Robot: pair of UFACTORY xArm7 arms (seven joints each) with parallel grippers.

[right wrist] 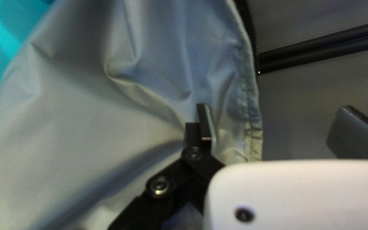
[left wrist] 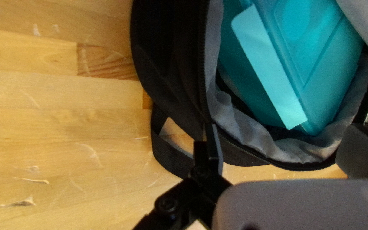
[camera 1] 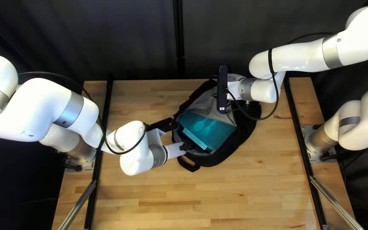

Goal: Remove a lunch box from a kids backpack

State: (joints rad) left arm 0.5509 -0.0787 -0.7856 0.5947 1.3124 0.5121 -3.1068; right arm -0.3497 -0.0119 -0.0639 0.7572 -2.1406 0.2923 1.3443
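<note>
The open black backpack (camera 1: 239,142) lies on the table with the teal lunch box (camera 1: 207,130) inside it. At the pack's near-left rim is my left gripper (camera 1: 186,146); my right gripper (camera 1: 234,88) is over the far part with the grey lining flap, its fingers hidden there. In the left wrist view, my left gripper (left wrist: 282,138) stands open across the zippered rim (left wrist: 256,154), the lunch box (left wrist: 320,64) ahead. The right wrist view shows my right gripper (right wrist: 276,123) open, one finger against the grey lining (right wrist: 86,98), the other apart from it.
A black strap loop (camera 1: 189,164) sticks out from the pack's near-left side onto the wooden table (camera 1: 235,196). Behind the table's far edge hangs a dark curtain (camera 1: 141,38). Black rails (camera 1: 309,170) run along both sides.
</note>
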